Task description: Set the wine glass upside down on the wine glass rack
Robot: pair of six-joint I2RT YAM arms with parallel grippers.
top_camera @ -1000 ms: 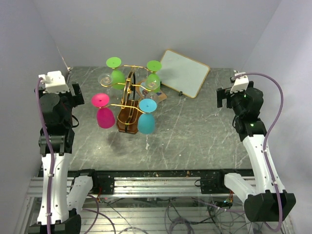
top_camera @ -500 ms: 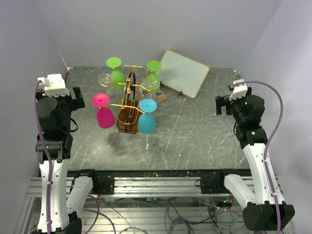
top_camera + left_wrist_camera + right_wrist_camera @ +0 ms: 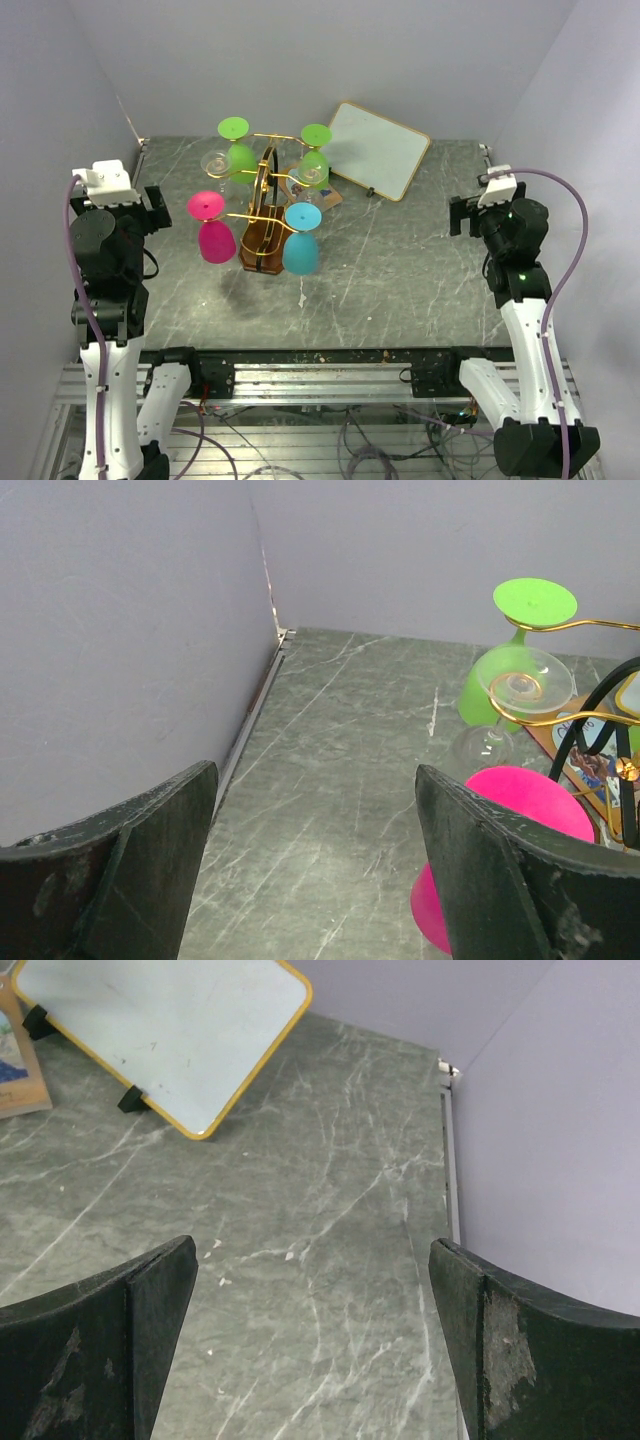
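The gold wire wine glass rack (image 3: pixel 262 205) with a dark wooden base stands at the table's middle left. Glasses hang upside down on it: a pink one (image 3: pixel 212 232), a blue one (image 3: pixel 300 245), two green ones (image 3: pixel 238 148) (image 3: pixel 315 155) and two clear ones (image 3: pixel 215 164). The left wrist view shows the pink glass (image 3: pixel 510 830), a green one (image 3: pixel 510 650) and a clear one (image 3: pixel 520 685). My left gripper (image 3: pixel 155 205) is open and empty, left of the rack. My right gripper (image 3: pixel 462 215) is open and empty, far right.
A white board with a yellow rim (image 3: pixel 378 148) leans tilted at the back, right of the rack; it also shows in the right wrist view (image 3: pixel 160 1030). A booklet (image 3: pixel 20 1070) lies beside it. Walls close in on the left, back and right.
Both arms have drawn back a little toward the near edge. The rack and the glasses have not moved.
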